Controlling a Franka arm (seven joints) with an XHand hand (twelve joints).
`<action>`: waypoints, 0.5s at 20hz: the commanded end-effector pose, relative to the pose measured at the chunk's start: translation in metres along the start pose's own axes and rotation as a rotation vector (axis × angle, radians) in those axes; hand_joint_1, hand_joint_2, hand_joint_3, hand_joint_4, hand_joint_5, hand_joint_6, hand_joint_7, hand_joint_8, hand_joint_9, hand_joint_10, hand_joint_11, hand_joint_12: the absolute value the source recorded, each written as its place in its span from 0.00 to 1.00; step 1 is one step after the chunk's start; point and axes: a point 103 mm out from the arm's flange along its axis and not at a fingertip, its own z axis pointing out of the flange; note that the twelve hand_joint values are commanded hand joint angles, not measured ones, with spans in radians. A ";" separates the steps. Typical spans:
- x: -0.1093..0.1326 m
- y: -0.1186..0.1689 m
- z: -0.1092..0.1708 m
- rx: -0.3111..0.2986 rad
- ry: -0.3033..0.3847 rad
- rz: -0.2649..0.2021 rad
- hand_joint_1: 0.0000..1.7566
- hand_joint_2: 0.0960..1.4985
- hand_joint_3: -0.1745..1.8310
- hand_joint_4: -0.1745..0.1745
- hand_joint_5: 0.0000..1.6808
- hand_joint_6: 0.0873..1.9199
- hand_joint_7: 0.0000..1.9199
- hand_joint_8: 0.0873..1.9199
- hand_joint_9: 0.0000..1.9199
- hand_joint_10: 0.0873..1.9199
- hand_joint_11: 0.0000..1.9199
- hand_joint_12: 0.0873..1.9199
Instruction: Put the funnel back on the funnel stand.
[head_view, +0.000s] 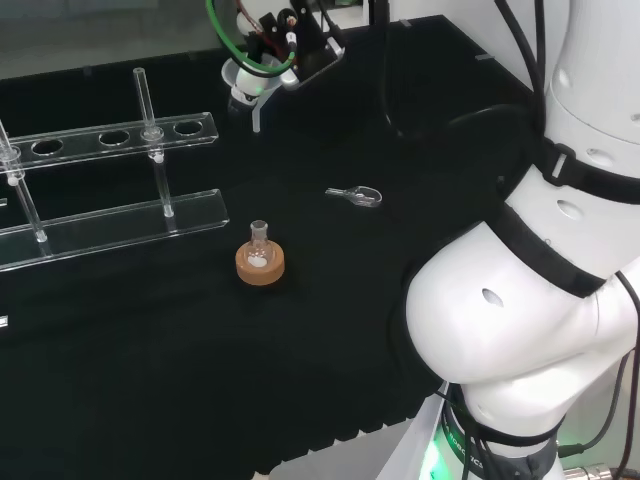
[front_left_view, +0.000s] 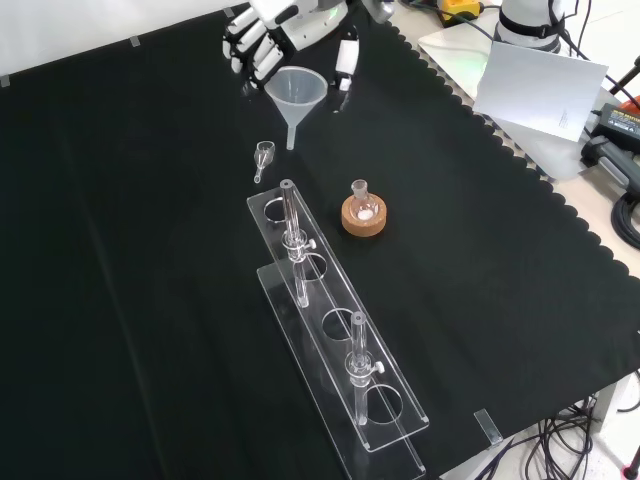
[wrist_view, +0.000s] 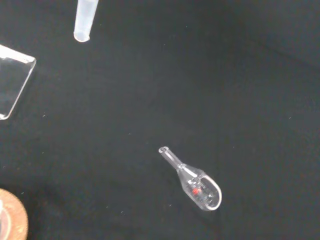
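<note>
**Funnel held, stand not yet reached**

Funnel stand (front_left_view: 335, 330) lies at 5 o'clock from the hand (front_left_view: 262, 35) in front view. Hand grasps funnel (front_left_view: 296, 92) by its rim, spout hanging down. Best: keep spout vertical, centre over a hole, lower slowly, clear of the small flask (front_left_view: 361, 192).

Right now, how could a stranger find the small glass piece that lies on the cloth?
In the front view, start at the long clear rack. Past its far end, beside the funnel, lies the small glass piece. Unlike the flask on its cork ring, it lies flat.
</note>
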 end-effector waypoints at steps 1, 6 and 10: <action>-0.006 0.006 -0.002 -0.007 -0.005 0.001 0.36 0.50 0.10 0.47 0.40 0.00 0.45 0.24 0.16 0.33 0.00 0.50; -0.007 0.011 -0.008 -0.019 -0.005 0.004 0.36 0.50 0.10 0.47 0.40 0.00 0.45 0.24 0.16 0.33 0.00 0.50; -0.009 0.017 -0.010 -0.023 -0.011 0.008 0.36 0.50 0.10 0.47 0.40 0.00 0.45 0.24 0.16 0.33 0.00 0.50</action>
